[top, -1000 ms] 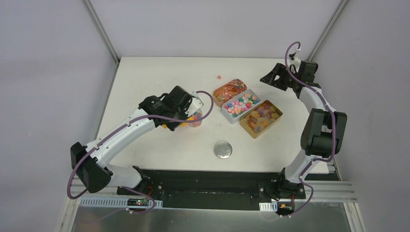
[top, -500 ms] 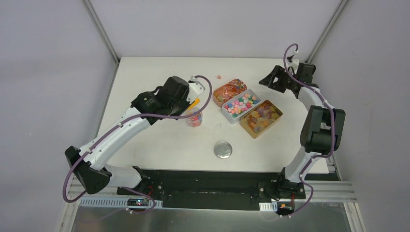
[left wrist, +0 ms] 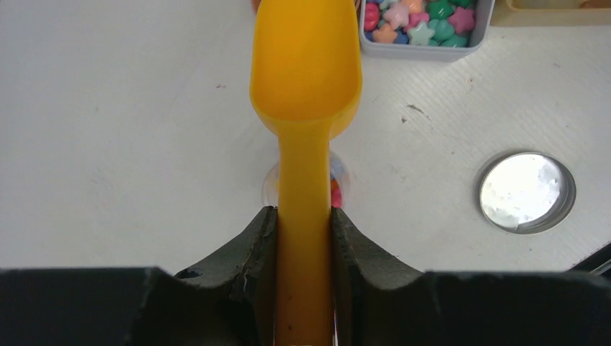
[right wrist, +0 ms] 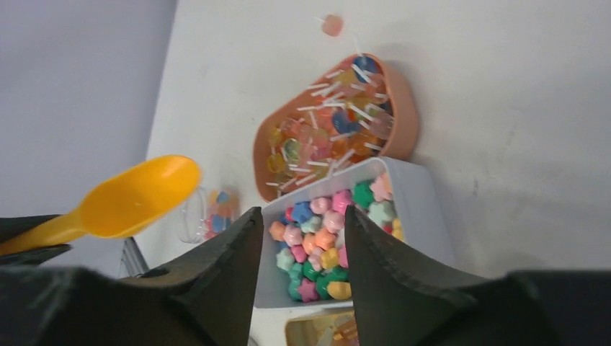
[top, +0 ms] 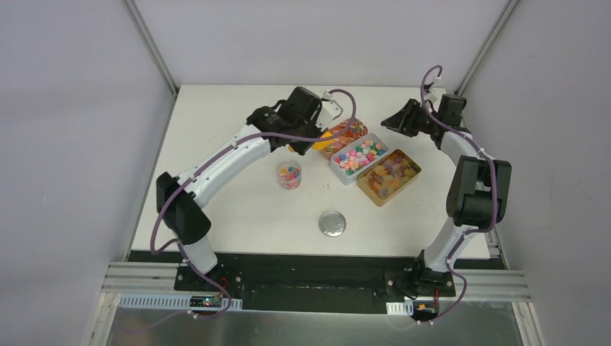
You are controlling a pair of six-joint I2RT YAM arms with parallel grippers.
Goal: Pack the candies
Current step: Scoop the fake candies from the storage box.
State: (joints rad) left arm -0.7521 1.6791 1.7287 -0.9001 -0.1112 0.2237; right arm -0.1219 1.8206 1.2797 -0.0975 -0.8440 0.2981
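Note:
My left gripper (top: pixel 312 138) is shut on the handle of the orange scoop (top: pixel 323 135); in the left wrist view the scoop (left wrist: pixel 306 86) is empty. It hangs beside the orange tin (top: pixel 360 130) of wrapped candies. Pastel star candies (top: pixel 358 154) fill the white tin (top: pixel 344 178), and amber gummies (top: pixel 389 175) fill the gold tin. A small clear jar (top: pixel 289 175) holds a few mixed candies. My right gripper (top: pixel 390 121) is open and empty, above and right of the tins; its view looks down on the star candies (right wrist: pixel 324 245).
A round silver lid (top: pixel 332 224) lies near the front of the table, also in the left wrist view (left wrist: pixel 527 192). One stray pink candy (top: pixel 326 114) lies behind the orange tin. The jar (left wrist: pixel 339 189) shows partly under the scoop handle.
My left arm has swung up and right with the scoop, from over the jar to the orange tin's edge. The jar now stands uncovered. The right arm shifted only slightly.

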